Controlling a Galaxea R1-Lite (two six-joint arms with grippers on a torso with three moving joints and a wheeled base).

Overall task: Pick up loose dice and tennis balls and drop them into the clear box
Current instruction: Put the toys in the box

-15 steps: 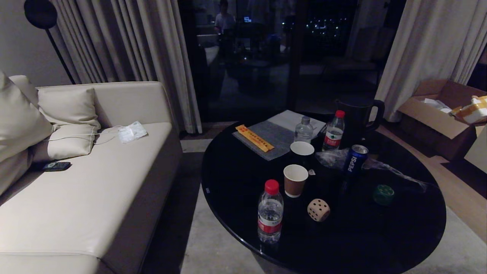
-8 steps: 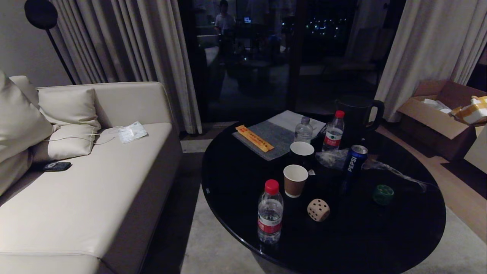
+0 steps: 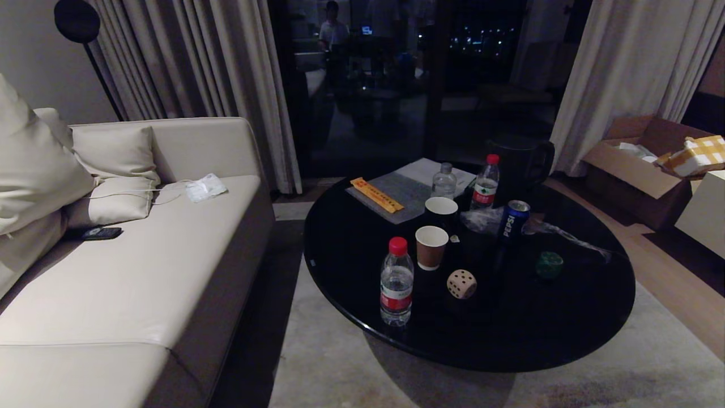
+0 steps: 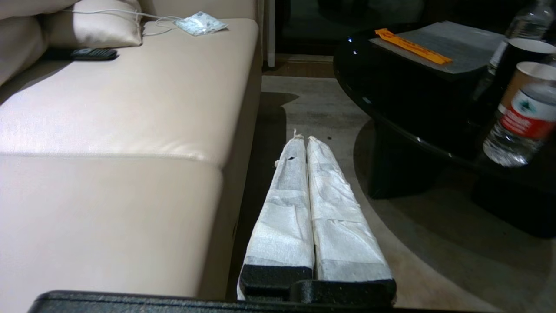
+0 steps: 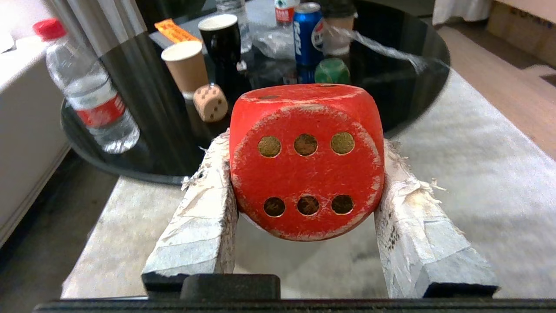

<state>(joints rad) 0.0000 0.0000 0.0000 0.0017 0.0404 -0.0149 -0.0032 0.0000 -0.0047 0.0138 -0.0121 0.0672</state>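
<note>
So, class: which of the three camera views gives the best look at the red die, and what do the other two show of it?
The right wrist view: the red die fills it, clamped between the right gripper's wrapped fingers, six-pip face toward the camera. The head view and left wrist view show none of it.

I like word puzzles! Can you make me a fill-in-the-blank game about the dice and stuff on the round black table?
1. The right claw is squeezing a die whose color is ____.
2. On the black table, the beige die lies beside a brown paper ____.
3. The word printed on the blue can is ____.
4. The left claw holds nothing, and its two wrapped fingers are pressed ____.

Missing words: red; cup; Pepsi; together
</note>
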